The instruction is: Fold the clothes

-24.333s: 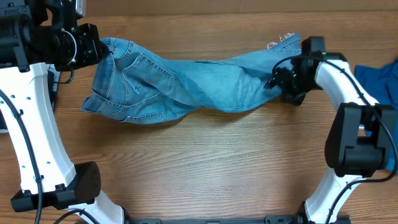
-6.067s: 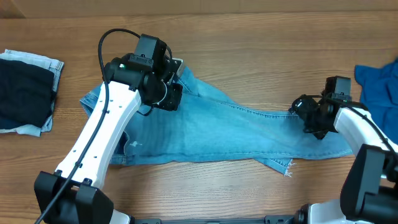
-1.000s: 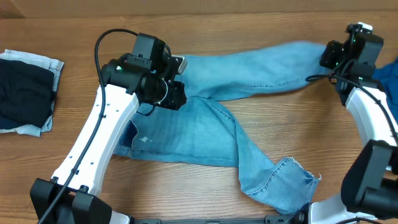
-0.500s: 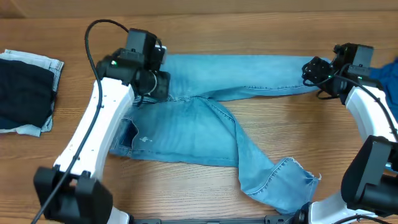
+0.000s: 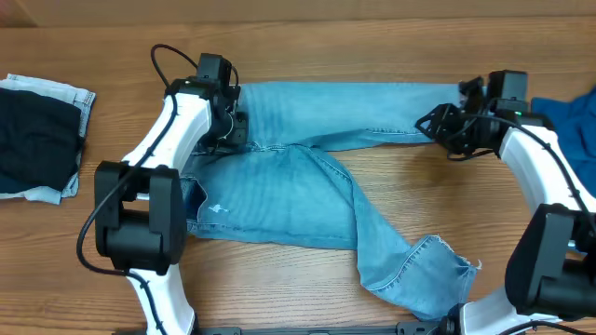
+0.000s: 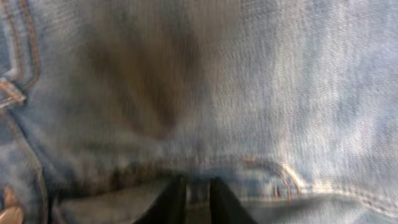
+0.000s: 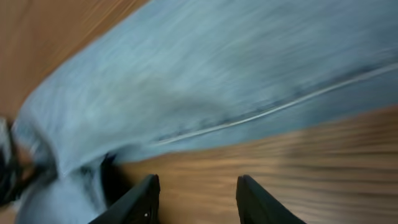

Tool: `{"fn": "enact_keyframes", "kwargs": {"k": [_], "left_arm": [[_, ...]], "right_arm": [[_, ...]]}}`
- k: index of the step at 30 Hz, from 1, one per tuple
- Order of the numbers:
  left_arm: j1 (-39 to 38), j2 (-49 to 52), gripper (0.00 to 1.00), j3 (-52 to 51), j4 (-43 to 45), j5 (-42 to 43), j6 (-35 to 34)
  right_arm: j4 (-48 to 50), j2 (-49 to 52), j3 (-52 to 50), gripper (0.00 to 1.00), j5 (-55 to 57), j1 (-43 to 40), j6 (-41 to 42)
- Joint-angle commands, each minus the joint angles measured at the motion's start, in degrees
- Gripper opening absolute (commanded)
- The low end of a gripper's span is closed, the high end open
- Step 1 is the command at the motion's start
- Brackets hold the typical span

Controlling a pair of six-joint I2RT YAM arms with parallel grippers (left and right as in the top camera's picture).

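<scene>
The clothes in play are light-blue jeans (image 5: 279, 186) spread on the table. One leg (image 5: 372, 102) lies straight along the far side. The other leg bends toward the near edge and ends in a frayed hem (image 5: 438, 265). My left gripper (image 5: 230, 130) presses down at the waist end; in the left wrist view its fingers (image 6: 171, 200) stand almost together with a thin fold of jeans (image 6: 261, 93) between them. My right gripper (image 5: 438, 126) is by the far leg's end. Its fingers (image 7: 140, 199) stand apart over bare wood, with the leg (image 7: 205, 81) just beyond them.
A dark navy piece on pale denim (image 5: 37, 140) lies at the left edge. Brighter blue cloth (image 5: 570, 116) sits at the right edge behind the right arm. Both arms reach in from the near edge of the wooden table (image 5: 279, 288).
The right gripper has come down and left off the far leg's end, which now lies flat. The left arm has swung its elbow in and the gripper sits slightly lower at the waist.
</scene>
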Motion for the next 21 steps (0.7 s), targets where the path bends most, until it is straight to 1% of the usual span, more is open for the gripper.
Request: {"fn": "enact_keyframes", "kwargs": {"k": [1, 6, 9, 12, 14, 16, 17, 19, 21], "left_arm": [[1.31, 5.14, 0.13, 0.83, 5.42, 0.48, 0.09], [2.45, 11.21, 0.07, 0.85, 11.54, -0.74, -0.02], [4.55, 13.84, 0.05, 0.85, 16.35, -4.46, -3.34], [9.38, 16.15, 0.04, 1.22, 22.62, -4.2, -6.99], [13.77, 16.85, 0.04, 1.88, 26.77, -3.96, -8.94], [17.88, 16.85, 0.04, 3.5, 28.46, -3.39, -9.2], [20.46, 16.87, 0.04, 5.33, 28.28, -1.7, -9.14], [23.06, 16.87, 0.04, 7.52, 27.41, 0.83, -8.81], [24.3, 16.87, 0.04, 8.9, 26.18, 4.02, -7.76]], "right_arm": [[-1.64, -0.83, 0.96, 0.44, -7.74, 2.69, -5.11], [-2.82, -3.63, 0.96, 0.44, -7.85, 5.22, -7.78], [-2.51, -5.64, 0.96, 0.44, -7.87, 5.35, -7.85], [-2.51, -6.8, 0.96, 0.43, -7.3, 5.33, -7.8], [-2.62, -6.82, 0.96, 0.42, -3.98, 5.35, -7.3], [-2.93, -6.82, 0.96, 0.4, 3.37, 5.35, -3.23], [-2.86, -6.8, 0.94, 0.43, 10.43, 5.35, 0.37], [-2.29, -6.8, 0.94, 0.48, 17.57, 5.33, 4.28], [-0.81, -6.62, 0.85, 0.52, 21.46, 5.33, 5.86]]}}
